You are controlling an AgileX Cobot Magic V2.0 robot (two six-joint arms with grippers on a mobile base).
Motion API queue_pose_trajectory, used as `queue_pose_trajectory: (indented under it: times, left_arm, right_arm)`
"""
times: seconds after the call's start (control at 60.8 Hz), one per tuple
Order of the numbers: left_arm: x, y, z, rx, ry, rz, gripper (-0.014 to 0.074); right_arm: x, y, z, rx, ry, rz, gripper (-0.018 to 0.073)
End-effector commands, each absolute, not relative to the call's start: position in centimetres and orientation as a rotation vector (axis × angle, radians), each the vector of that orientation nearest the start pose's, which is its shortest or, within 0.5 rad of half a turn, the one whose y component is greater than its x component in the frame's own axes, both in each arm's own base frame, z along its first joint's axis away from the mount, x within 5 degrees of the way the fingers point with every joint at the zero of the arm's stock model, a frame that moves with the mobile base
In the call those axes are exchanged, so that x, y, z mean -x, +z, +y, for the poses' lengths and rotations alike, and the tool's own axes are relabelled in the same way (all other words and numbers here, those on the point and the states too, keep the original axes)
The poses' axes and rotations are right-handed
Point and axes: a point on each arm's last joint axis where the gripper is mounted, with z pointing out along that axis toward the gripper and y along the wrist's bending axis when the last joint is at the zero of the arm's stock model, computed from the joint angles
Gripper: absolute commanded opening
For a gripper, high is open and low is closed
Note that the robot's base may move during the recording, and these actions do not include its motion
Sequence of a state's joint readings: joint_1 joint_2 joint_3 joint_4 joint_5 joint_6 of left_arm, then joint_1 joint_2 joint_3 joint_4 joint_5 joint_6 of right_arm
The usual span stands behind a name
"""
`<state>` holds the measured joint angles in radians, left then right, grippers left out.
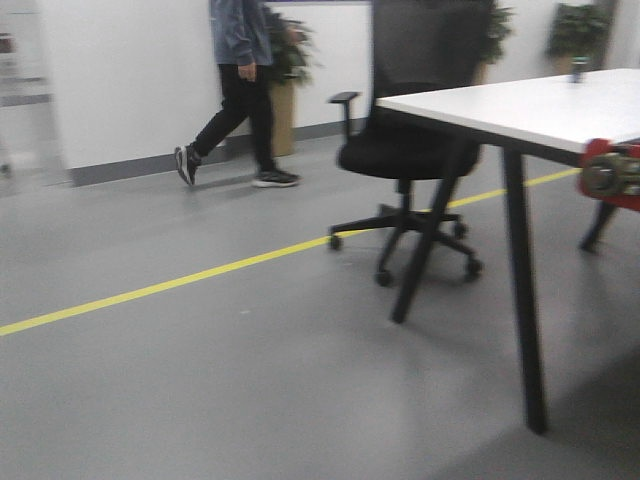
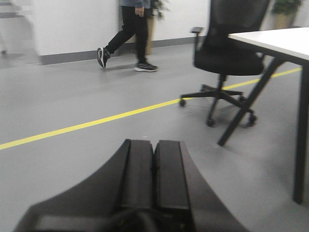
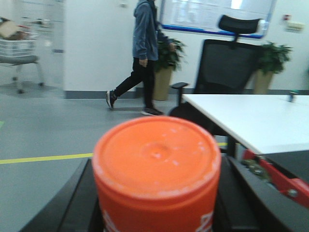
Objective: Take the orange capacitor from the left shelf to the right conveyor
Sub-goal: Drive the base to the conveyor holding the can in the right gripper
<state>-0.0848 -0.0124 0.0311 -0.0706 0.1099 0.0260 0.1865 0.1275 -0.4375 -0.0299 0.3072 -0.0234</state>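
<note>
The orange capacitor [image 3: 157,164] fills the right wrist view, its round end face toward the camera and white print low on its side. My right gripper [image 3: 158,162] is shut on it, one black finger on each side. The right conveyor shows only as a red end piece [image 1: 610,175] at the right edge of the front view, and as a red edge [image 3: 277,176] with dark belt behind it in the right wrist view. My left gripper [image 2: 154,143] is shut with nothing in it, pads pressed together above grey floor. The left shelf is out of view.
A white table [image 1: 520,105] on black legs stands to the right, with a black wheeled office chair [image 1: 405,150] at it. A person [image 1: 240,90] walks along the far wall. A yellow line [image 1: 150,290] crosses the grey floor. Potted plants [image 1: 285,60] stand by the wall.
</note>
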Motion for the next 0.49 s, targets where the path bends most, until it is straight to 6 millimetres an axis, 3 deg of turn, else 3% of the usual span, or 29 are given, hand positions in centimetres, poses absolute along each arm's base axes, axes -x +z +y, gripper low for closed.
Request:
queue_pose_trajectory:
  times: [0.0, 0.477]
  left_arm:
    - [-5.54, 20.3, -0.47, -0.026, -0.106, 1.517, -0.0127]
    - [-5.54, 20.3, -0.47, -0.026, -0.106, 1.517, -0.0127]
  right_arm:
    - [-3.58, 33.89, 0.59, 0.166, 0.091, 1.363, 0.0164]
    - [-3.58, 33.89, 0.59, 0.166, 0.091, 1.363, 0.0164]
